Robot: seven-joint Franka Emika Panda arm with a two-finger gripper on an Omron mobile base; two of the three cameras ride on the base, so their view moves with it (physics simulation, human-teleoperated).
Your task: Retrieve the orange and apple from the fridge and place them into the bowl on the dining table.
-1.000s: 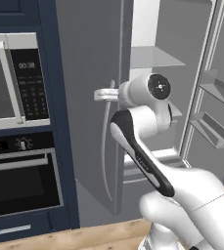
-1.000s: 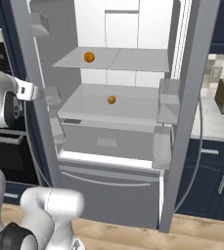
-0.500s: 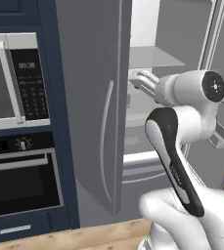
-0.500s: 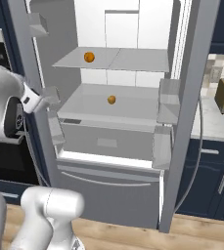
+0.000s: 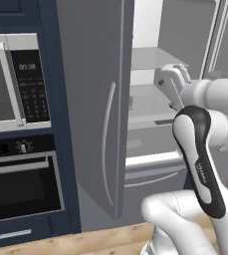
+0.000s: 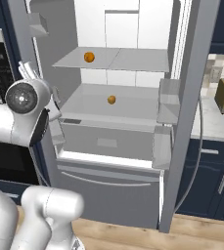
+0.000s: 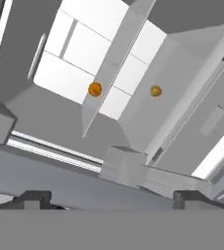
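The tool (image 5: 177,79), seemingly empty, is facing the open fridge (image 6: 118,112). It should be reaching straight ahead for the orange (image 7: 95,89), clearing the shelf edge.

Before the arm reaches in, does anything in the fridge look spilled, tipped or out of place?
Nothing stands out. The fridge is open, its shelves level and clean, with one orange fruit on the upper shelf and another on the lower.

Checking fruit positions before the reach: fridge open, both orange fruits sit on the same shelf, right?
Not quite. The fridge is open, but the fruits are on different shelves: one fruit on the upper shelf, the other fruit on the shelf below. The right base view shows it.
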